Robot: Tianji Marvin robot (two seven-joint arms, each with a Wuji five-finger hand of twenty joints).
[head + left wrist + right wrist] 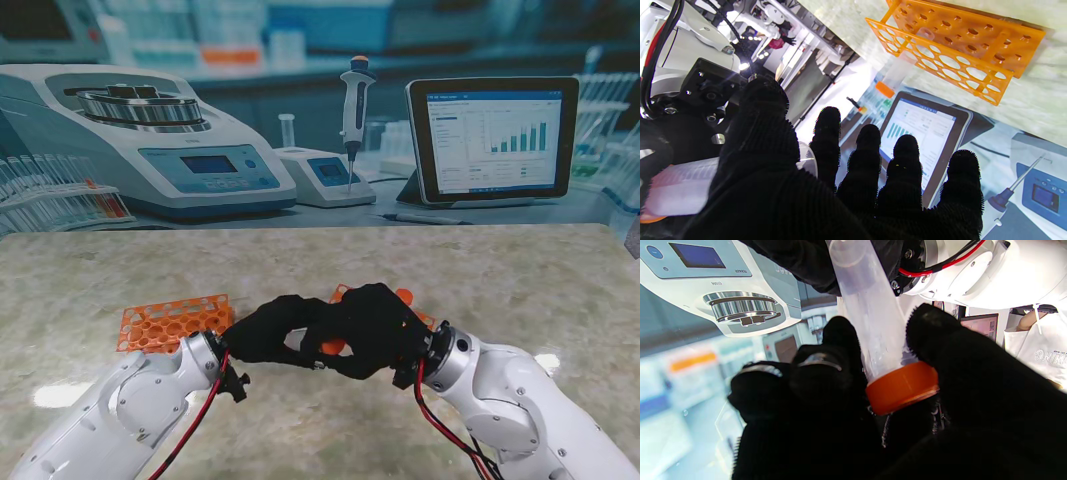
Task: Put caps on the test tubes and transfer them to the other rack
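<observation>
Fingers of the right hand clamp one test tube, right at its orange cap.

A clear test tube with an orange cap on its end is held tilted, nearer to me than the orange rack.

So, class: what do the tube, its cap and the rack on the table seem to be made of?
Tube: probably clear plastic, slightly frosted; the dark glove shows through it.
Cap: likely orange plastic, opaque, with a smooth dull sheen.
Rack: seemingly orange plastic, thin flat plates pierced with round holes, glossy edges.
</observation>
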